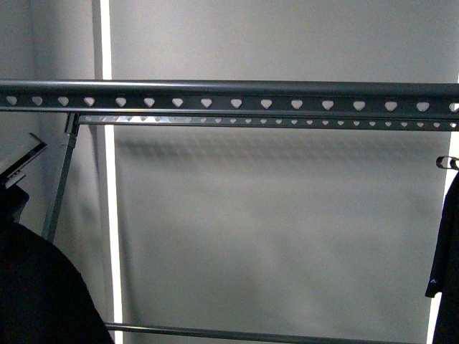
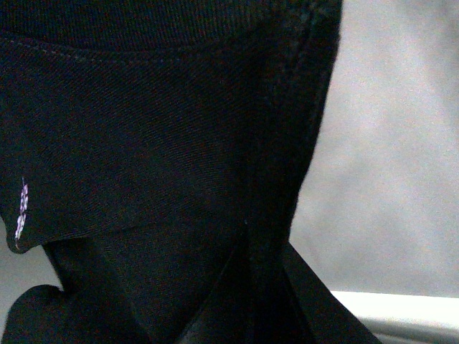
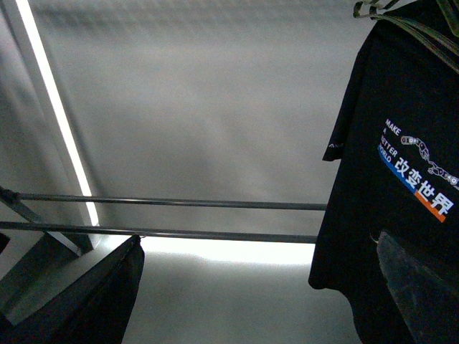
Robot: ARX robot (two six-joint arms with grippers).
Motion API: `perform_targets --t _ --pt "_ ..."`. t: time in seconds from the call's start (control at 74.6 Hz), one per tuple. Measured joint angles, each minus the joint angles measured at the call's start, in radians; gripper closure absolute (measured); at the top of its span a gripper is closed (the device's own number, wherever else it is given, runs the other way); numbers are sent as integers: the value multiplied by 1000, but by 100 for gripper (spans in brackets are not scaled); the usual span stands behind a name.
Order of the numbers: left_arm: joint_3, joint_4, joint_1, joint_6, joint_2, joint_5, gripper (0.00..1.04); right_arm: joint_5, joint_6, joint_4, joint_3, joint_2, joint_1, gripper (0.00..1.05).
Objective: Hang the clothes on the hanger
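Starting at the far left of the front view with a pale flat panel (image 1: pixel 20 161) poking in from the edge, tilted, not identifiable. Below it, noting a mound of black cloth (image 1: pixel 43 294) filling the lower left corner; can't tell if it's part of the T-shirt. Just beside that, picking out a slanted leg (image 1: pixel 60 188) of the rack (image 1: pixel 237 97). Tracing the near rail, punched with heart holes, level across the full width near the top. Second holed rail right behind and slightly lower, plain bar along the bottom. Marking a bright vertical light strip (image 1: pixel 107 215) on the grey wall (image 1: pixel 287 229). Ending at the far right edge with the T-shirt (image 1: pixel 448 251), hanging below the rails with a small white sleeve mark and a small pale clip (image 1: pixel 446 163) just above.

Left wrist view: filled by black cloth (image 2: pixel 165 143) pressed close to the camera, with a collar-like seam and tiny pale stitched marks at one edge. Can't make out the left gripper against the dark fabric; can't tell whether it's spread, closed or holding anything.

Right wrist view: a dark finger of the right gripper low down, then two rack bars (image 3: pixel 179 218), then the T-shirt (image 3: pixel 401 143), print side facing, close in front of the camera. Blurred grey shape overlapping its lower part, too soft to name. Can't tell the right gripper's opening or grip.
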Motion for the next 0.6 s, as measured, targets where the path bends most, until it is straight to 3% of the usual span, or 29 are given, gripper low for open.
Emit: perform_targets --t 0.107,0.241,0.362,0.442,0.536,0.603 --pt "-77 40 11 82 -102 126 100 0 0 0 0 0 0 7" --pt "-179 -5 33 250 -292 380 100 0 0 0 0 0 0 7" --pt "-198 -248 48 483 -449 665 100 0 0 0 0 0 0 7" --pt "-193 -462 80 747 -534 893 100 0 0 0 0 0 0 7" --pt "-136 -683 136 1016 -533 1058 100 0 0 0 0 0 0 7" --pt "-84 -794 175 1251 -502 1115 100 0 0 0 0 0 0 7"
